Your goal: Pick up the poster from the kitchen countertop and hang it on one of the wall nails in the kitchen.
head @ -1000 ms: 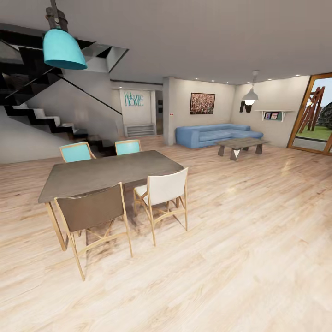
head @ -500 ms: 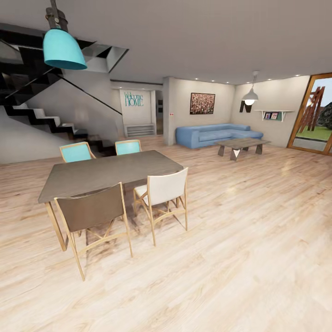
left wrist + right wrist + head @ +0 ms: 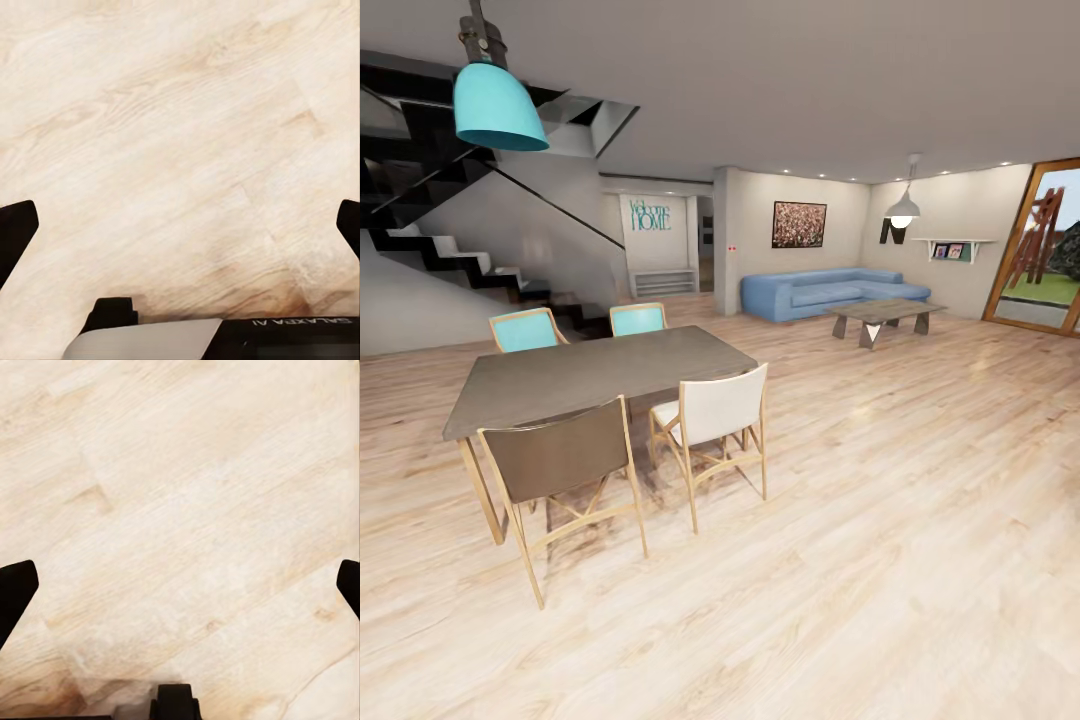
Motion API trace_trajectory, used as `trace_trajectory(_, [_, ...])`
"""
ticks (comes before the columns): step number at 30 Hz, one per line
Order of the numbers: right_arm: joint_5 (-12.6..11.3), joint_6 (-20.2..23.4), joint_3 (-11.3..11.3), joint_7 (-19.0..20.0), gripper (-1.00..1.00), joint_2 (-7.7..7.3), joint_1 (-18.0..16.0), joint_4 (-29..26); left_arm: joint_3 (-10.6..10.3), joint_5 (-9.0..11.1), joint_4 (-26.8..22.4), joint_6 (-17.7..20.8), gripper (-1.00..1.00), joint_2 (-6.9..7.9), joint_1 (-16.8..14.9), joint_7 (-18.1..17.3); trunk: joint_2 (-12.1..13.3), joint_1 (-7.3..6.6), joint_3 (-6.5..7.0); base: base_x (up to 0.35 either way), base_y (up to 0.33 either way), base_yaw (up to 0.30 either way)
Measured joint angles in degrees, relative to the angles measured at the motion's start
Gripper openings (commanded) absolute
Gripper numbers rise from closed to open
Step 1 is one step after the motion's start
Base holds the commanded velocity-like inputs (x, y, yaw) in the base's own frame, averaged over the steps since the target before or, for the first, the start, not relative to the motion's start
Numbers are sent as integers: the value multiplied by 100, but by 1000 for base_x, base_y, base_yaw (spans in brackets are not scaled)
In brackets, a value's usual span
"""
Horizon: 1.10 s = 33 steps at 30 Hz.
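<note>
Nothing of the job can be counted as done yet: no poster is held, no kitchen countertop is in sight, and no wall nail can be made out, so the finding, the lifting and the hanging are all judged to be left. Where the poster lies cannot be told from these views. A living and dining space is looked over from the head camera instead. A dark dining table is set on the pale plank floor, with two turquoise chairs at its far side, a brown chair and a white chair at its near side. A turquoise lamp is hung above, and a black staircase is climbed along the wall behind. Further off, a blue sofa is placed under a black-framed reddish speckled picture, which is not the wanted one, and a low coffee table is stood just in front of the sofa. Both arms are pointed at bare floor: the left gripper is spread wide with nothing between its fingertips, and the right gripper is likewise parted and empty. A drive to the kitchen is judged to be needed first.
</note>
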Motion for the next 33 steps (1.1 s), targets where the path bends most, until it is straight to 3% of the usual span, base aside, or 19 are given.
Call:
trace_trajectory(11, [20, 5, 14, 4, 100, -2, 31, -20, 11, 6, 171, -13, 100, 25, 3, -7, 0, 0, 0, 0, 0, 0])
trace_trajectory(29, [23, -9, 26, -18, 100, 67, 31, -11, 11, 7, 182, -12, 100, 41, 3, -11, 0, 0, 0, 0, 0, 271])
trace_trajectory(33, [28, -5, 26, -10, 100, 62, 31, -2, 11, 7, 182, -12, 100, 41, 3, -10, 0, 0, 0, 0, 0, 65])
